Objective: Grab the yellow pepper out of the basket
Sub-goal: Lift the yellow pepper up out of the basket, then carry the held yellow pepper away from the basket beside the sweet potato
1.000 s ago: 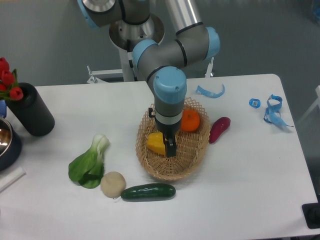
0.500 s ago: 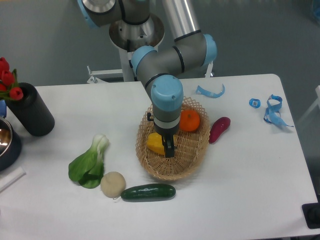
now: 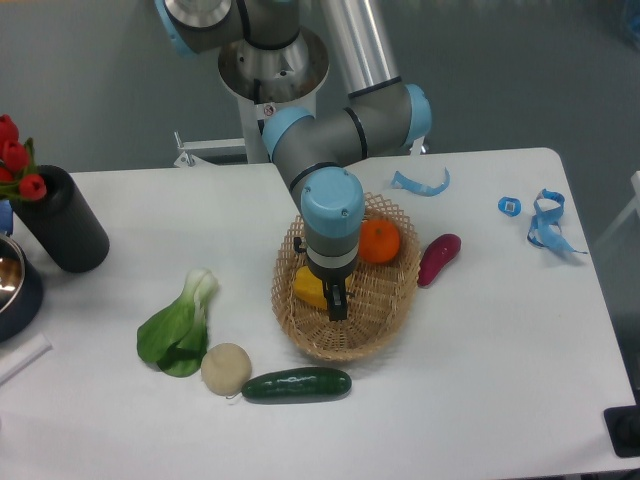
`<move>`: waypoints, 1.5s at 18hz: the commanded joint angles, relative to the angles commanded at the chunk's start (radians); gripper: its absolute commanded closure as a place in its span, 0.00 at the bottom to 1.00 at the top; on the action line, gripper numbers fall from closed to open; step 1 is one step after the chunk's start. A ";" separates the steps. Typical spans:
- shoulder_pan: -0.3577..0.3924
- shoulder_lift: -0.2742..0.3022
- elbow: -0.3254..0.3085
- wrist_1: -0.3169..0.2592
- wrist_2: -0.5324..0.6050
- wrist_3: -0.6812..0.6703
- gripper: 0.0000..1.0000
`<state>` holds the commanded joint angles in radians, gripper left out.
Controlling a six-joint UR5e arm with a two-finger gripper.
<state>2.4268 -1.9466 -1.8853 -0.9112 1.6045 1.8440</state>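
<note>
White counter [image 3: 480, 340], grey backdrop. Hand [image 3: 337, 303] pointed down inside the basket [image 3: 345, 340], dark fingers [image 3: 338, 300] against the yellow pepper [image 3: 308, 289]; grip state cannot tell from this angle. Pepper just left of the hand, partly hidden by the wrist. Orange fruit [image 3: 380, 241] behind and right of the hand, in the same basket. Purple vegetable [image 3: 438, 258] farther right, outside the basket. Cucumber [image 3: 296, 384] in front; pale round vegetable [image 3: 226, 368] and bok choy [image 3: 180, 325] off to the left.

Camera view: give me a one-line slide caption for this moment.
UR5e end effector lowered onto the yellow pepper inside the wicker basket, beside an orange fruit.
</note>
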 joint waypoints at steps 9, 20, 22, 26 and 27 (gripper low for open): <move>0.006 0.012 0.041 0.006 -0.012 -0.141 0.63; 0.112 0.101 0.101 -0.002 -0.057 -0.452 0.62; 0.170 0.100 0.132 -0.008 -0.075 -0.477 0.62; 0.273 0.040 0.181 -0.014 -0.112 -0.497 0.60; 0.281 0.035 0.192 -0.015 -0.112 -0.497 0.60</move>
<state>2.7074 -1.9113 -1.6936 -0.9265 1.4926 1.3468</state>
